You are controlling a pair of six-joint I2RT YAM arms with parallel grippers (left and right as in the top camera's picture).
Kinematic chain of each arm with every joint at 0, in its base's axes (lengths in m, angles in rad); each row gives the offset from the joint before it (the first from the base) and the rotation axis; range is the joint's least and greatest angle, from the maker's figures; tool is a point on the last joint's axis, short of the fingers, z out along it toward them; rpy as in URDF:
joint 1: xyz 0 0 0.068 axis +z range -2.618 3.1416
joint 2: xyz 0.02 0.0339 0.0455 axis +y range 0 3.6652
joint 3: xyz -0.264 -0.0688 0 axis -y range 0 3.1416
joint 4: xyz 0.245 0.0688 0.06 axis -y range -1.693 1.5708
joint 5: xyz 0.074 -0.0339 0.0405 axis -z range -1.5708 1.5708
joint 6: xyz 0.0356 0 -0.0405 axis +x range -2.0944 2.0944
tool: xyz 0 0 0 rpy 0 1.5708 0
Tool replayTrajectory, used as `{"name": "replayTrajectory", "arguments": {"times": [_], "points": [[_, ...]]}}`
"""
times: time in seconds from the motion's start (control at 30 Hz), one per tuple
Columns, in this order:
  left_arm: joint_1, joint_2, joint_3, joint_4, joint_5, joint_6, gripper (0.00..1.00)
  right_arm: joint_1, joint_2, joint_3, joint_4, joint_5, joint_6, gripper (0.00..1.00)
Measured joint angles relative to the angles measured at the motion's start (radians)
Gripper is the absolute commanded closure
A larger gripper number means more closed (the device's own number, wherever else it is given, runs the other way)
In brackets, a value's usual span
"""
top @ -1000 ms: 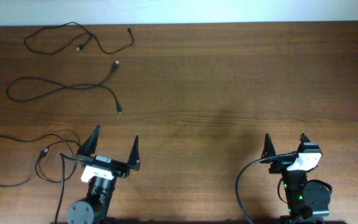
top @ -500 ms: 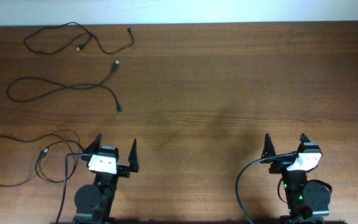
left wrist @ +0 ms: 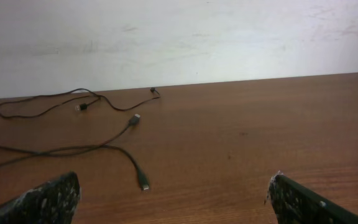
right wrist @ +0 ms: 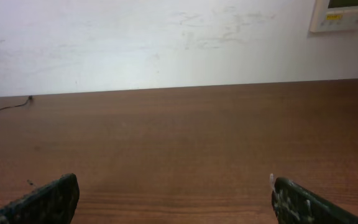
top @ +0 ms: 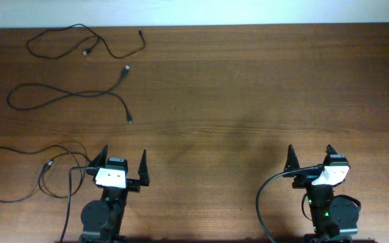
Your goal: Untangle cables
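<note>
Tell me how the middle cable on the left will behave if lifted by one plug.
The middle cable is probably floppy: it lies flat on the table in loose curves. It looks thin with small plugs, so likely light. Lifted by one end, the rest would probably trail and drag.

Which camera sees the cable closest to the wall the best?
The overhead view: the far cable lies whole, both ends showing. The left wrist view shows it low and flattened; the right wrist view catches only one end.
</note>
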Motion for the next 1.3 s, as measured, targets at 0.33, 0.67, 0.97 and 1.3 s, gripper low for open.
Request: {"name": "replayTrajectory", "arguments": {"times": [0.33,0.67,0.97,1.3], "points": [[0.0,0.0,0.0,0.0,0.0,-0.066,0.01,0.0,0.0,0.0,0.0,0.0,0.0,0.02],[0.011,0.0,0.0,-0.002,0.0,-0.026,0.01,0.0,0.0,0.0,0.0,0.0,-0.001,0.02],[0.011,0.0,0.0,-0.002,0.0,-0.007,0.01,0.0,0.0,0.0,0.0,0.0,0.0,0.02],[0.045,0.0,0.0,-0.003,-0.003,-0.005,0.01,0.0,0.0,0.0,0.0,0.0,-0.001,0.02]]}}
